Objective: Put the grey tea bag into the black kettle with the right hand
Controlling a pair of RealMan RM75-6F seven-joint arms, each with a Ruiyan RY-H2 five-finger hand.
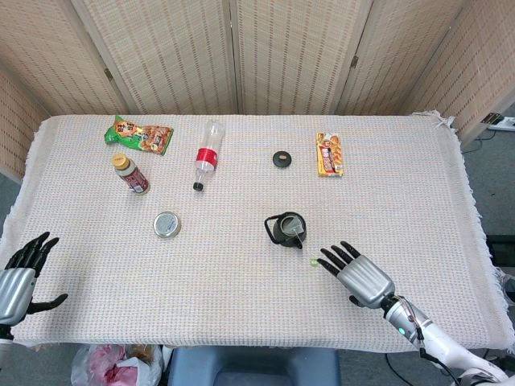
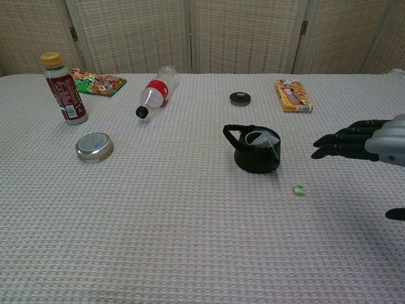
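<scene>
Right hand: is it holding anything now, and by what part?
Nothing. The right hand is open above the cloth, fingers spread. The grey tea bag sits in the black kettle; its green tag lies loose on the cloth.

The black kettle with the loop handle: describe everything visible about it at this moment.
The small round black kettle stands upright near the middle of the woven tablecloth. Its loop handle juts to the left in the chest view. It has no lid on, and the grey tea bag lies in its open mouth. A thin string runs over the rim to a small green tag on the cloth. No hand touches it; the right hand hovers apart, fingers spread.
</scene>
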